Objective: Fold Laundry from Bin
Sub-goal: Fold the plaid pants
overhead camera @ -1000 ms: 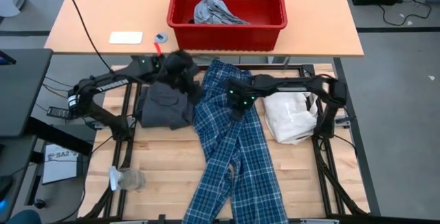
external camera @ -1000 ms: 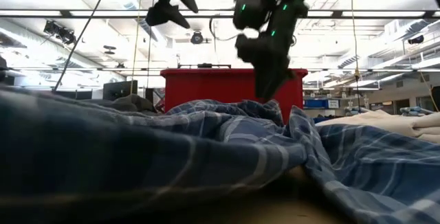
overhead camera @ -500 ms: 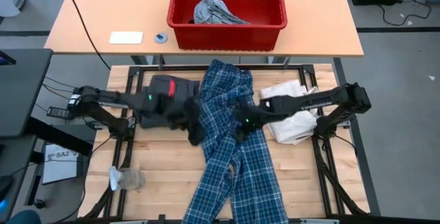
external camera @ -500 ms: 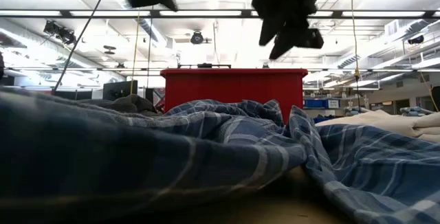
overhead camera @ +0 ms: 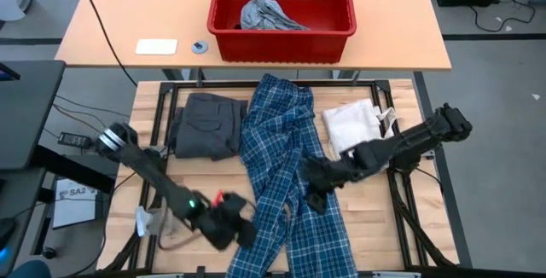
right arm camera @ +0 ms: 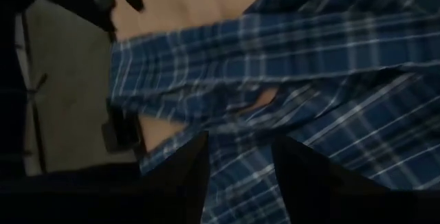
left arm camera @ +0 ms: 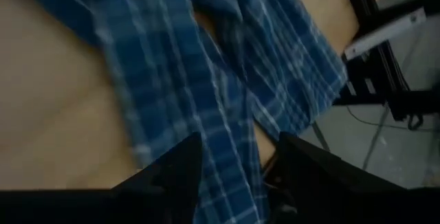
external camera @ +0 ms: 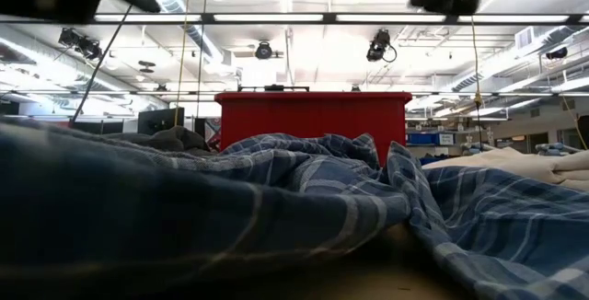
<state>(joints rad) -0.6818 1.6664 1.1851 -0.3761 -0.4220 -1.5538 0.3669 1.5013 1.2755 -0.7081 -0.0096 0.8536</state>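
Observation:
A blue-and-white plaid garment lies spread lengthwise on the wooden tabletop, from the far edge to the near edge. My left gripper hovers open at its near left edge, with plaid cloth under the fingers. My right gripper hovers open over the garment's middle. Both stay above the cloth, at the top of the low view. A folded dark grey piece lies left of the plaid. The red bin stands on the far table with a light grey piece in it.
A white fabric piece lies at the right of the plaid garment. A white card and a small round thing sit left of the bin. A clear bag-like thing lies at the near left. Black frame rails border the table.
Both grippers have swept toward the table's near edge. My left gripper has gone from beside the dark grey piece down to the plaid garment's near left edge, rolling as it went. My right gripper has gone from the garment's far part to its middle. The clothes have not moved.

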